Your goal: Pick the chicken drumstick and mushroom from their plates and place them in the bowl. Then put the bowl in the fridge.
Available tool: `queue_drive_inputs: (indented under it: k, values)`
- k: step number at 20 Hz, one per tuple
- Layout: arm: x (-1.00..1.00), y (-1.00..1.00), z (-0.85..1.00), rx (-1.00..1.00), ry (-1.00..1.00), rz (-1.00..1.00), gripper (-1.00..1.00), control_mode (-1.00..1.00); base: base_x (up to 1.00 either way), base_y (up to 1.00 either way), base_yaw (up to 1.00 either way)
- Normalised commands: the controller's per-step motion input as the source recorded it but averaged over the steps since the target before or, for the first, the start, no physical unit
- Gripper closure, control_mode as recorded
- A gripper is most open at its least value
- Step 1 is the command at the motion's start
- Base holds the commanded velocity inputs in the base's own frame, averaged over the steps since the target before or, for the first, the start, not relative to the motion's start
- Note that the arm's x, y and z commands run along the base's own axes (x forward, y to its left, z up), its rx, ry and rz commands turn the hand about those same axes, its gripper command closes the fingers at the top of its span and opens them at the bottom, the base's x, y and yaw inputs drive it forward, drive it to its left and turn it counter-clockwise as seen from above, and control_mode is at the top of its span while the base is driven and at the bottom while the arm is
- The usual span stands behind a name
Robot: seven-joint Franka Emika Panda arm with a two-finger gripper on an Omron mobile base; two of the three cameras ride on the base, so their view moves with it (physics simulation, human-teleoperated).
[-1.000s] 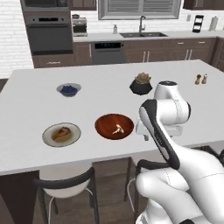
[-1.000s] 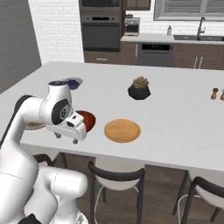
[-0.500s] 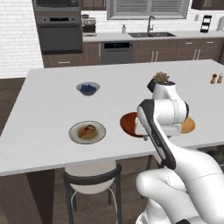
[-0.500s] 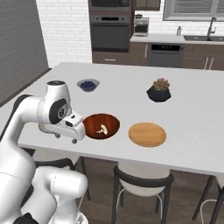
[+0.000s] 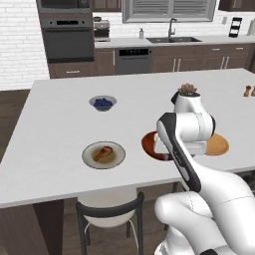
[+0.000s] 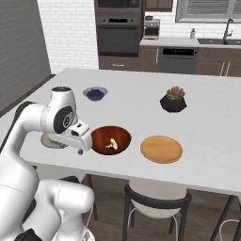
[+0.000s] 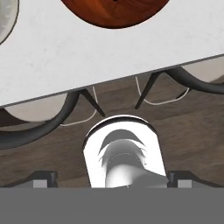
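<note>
The reddish-brown bowl [image 6: 111,140] sits near the counter's front edge, and the small pale mushroom [image 6: 111,144] lies inside it. The chicken drumstick [image 5: 102,153] rests on the grey-rimmed plate [image 5: 88,160], left of the bowl [image 5: 148,144]. To the bowl's right lies the bare wooden disc plate [image 6: 161,148]. My gripper [image 6: 80,150] hangs open and holds nothing, pointing down just off the counter's front edge in front of the bowl. In the hand view its fingertips [image 7: 43,177] stand wide apart over the floor, with the bowl [image 7: 114,11] at the top. The fridge is out of view.
A small grey bowl of blueberries [image 5: 103,102] and a black succulent pot [image 6: 172,100] stand farther back on the white island counter [image 5: 60,124]. Stools [image 6: 155,202] are tucked under the front edge. My arm hides part of the bowl in the left base view.
The base has driven sideways, so the whole scene has shifted in both base views. My gripper has stayed open, close to the counter's front edge by the bowl.
</note>
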Motion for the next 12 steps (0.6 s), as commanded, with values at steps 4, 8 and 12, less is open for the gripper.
queue_drive_inputs:
  k: [4,8,12]
  values:
    - [0.0,0.0,0.0,0.0,0.0,0.0,-1.0,1.0,0.51,0.22,0.0]
    - [0.56,0.55,0.0,0.0,0.0,0.0,-1.0,-1.0,0.0,0.0,0.0]
    - [0.77,0.97,-0.01,0.0,0.0,0.0,-1.0,-1.0,0.0,0.0,0.0]
